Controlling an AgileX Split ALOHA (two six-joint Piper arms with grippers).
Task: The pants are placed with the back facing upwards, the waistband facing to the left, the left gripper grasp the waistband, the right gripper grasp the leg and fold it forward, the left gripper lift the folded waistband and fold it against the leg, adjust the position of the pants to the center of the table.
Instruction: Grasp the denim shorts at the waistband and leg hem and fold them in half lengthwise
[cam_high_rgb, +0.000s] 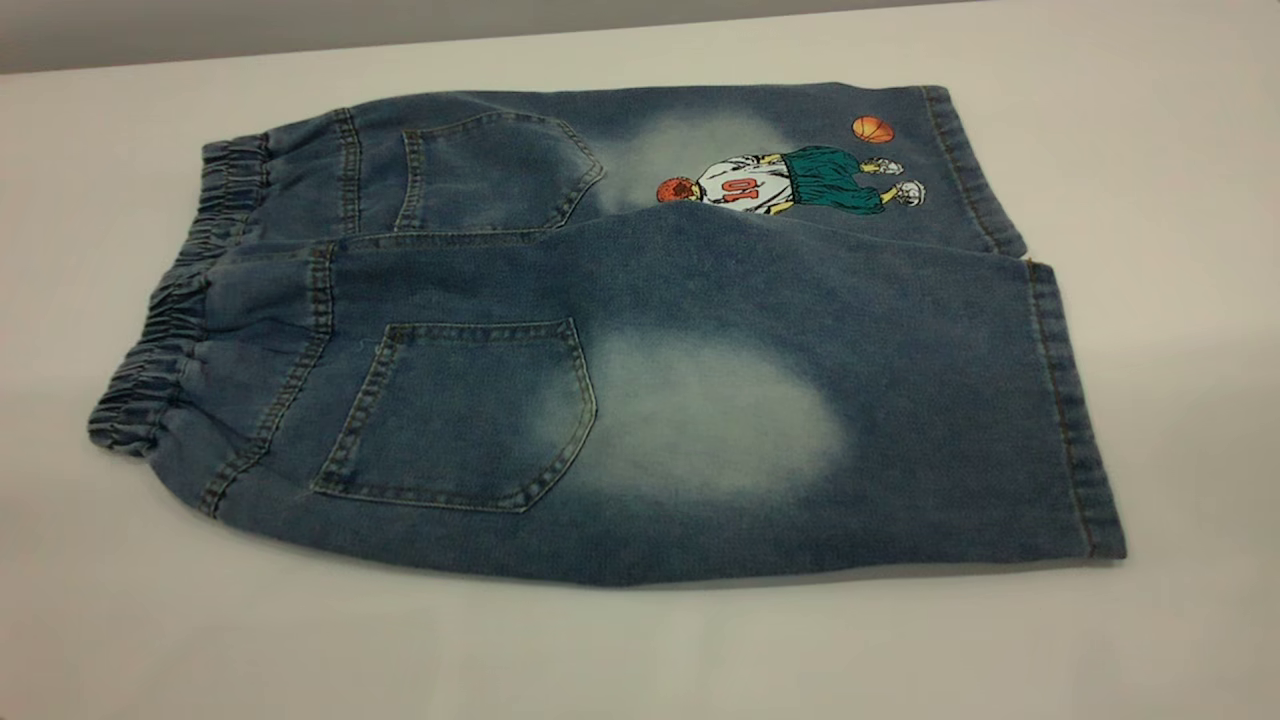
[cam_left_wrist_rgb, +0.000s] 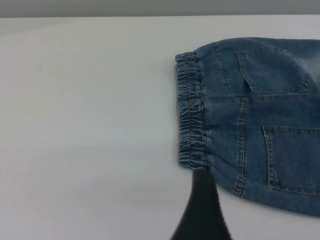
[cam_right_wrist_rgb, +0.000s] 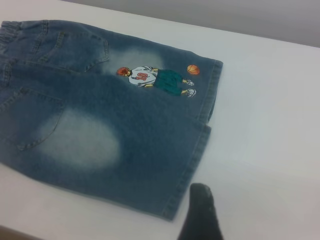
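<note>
The pants (cam_high_rgb: 620, 330) lie flat on the white table (cam_high_rgb: 640, 650) with both back pockets up. The ruched waistband (cam_high_rgb: 165, 340) is at the left, and the hems point right. The plain leg (cam_high_rgb: 850, 430), with its pale oval, is the nearer one; the leg with the cartoon print (cam_high_rgb: 790, 180) lies behind it. Neither gripper shows in the exterior view. In the left wrist view a dark part of my left gripper (cam_left_wrist_rgb: 202, 200) sits just off the near corner of the waistband (cam_left_wrist_rgb: 191, 115). My right gripper (cam_right_wrist_rgb: 201, 210) is over bare table beside the hem corner of the leg (cam_right_wrist_rgb: 150, 150).
Bare white tabletop (cam_left_wrist_rgb: 85, 125) stretches out from the waistband side. More bare tabletop (cam_right_wrist_rgb: 270, 125) lies beyond the hems. The table's far edge (cam_high_rgb: 400, 45) meets a grey wall behind the pants.
</note>
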